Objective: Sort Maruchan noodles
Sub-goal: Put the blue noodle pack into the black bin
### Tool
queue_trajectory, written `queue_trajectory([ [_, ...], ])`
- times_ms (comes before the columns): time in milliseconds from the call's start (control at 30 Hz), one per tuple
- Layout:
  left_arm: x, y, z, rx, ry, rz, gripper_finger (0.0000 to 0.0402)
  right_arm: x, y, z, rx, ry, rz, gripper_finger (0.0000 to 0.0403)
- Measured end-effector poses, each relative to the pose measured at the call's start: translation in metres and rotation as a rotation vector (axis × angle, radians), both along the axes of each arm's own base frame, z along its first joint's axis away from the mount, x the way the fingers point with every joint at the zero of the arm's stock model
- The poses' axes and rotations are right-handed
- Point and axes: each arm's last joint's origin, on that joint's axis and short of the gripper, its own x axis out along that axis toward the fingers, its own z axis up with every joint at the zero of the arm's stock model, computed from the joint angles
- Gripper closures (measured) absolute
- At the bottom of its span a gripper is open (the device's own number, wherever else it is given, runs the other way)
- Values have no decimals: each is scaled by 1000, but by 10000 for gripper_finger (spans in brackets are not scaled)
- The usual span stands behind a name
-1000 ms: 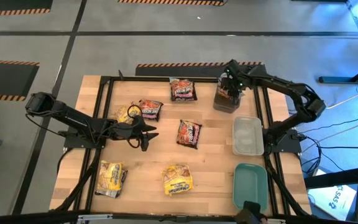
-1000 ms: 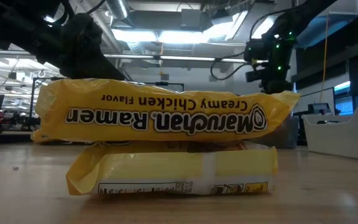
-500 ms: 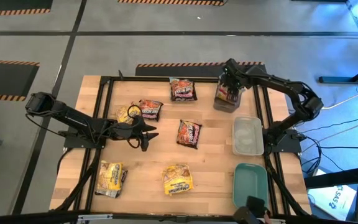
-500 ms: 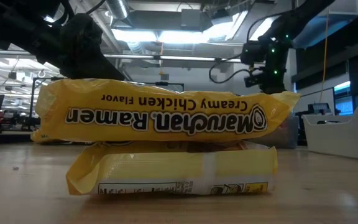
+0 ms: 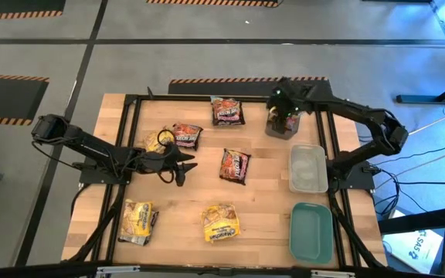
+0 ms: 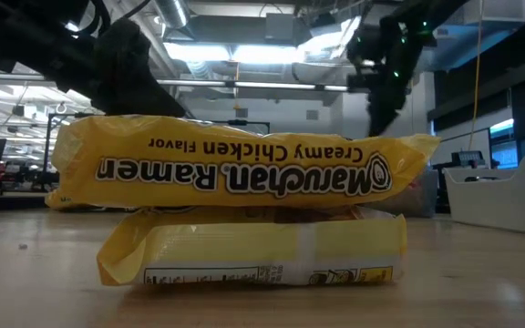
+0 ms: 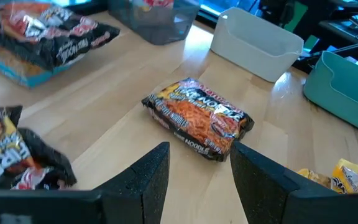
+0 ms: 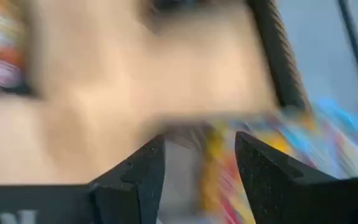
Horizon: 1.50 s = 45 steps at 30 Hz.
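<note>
Dark packet (image 7: 199,118) on wooden desk (image 5: 265,201) just ahead of left gripper (image 7: 199,163), jaws parted, empty. Right gripper (image 8: 197,165) above clear bin (image 5: 282,126), jaws parted, holding nothing.

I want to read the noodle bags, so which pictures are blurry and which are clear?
Right wrist view: smeared by motion, so only the end effector with its fingers apart shows clearly. Low view: the yellow Creamy Chicken packet is crisp up close, its lettering upside down; bright ceiling lights glare behind. Left wrist view: the dark red packet is sharp. High view: evenly lit, the packets too small to read.
</note>
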Motion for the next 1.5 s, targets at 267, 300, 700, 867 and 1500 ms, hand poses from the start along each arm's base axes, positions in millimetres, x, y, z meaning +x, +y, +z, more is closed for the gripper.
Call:
queue_trajectory([
  [267,4,13,5,23,-41,-17,237,47,68,-19,-59,-326,344,226],
  [300,5,16,5,21,-40,-11,237,50,76,-23,-77,-364,371,226],
  [700,55,32,14,138,49,-62,237,57,136,-55,-107,-460,548,226],
  [867,88,37,22,255,219,-104,237,46,158,-78,-124,-406,591,226],
  [1500,170,99,35,470,494,-162,237,5,205,-66,-157,-322,489,226],
])
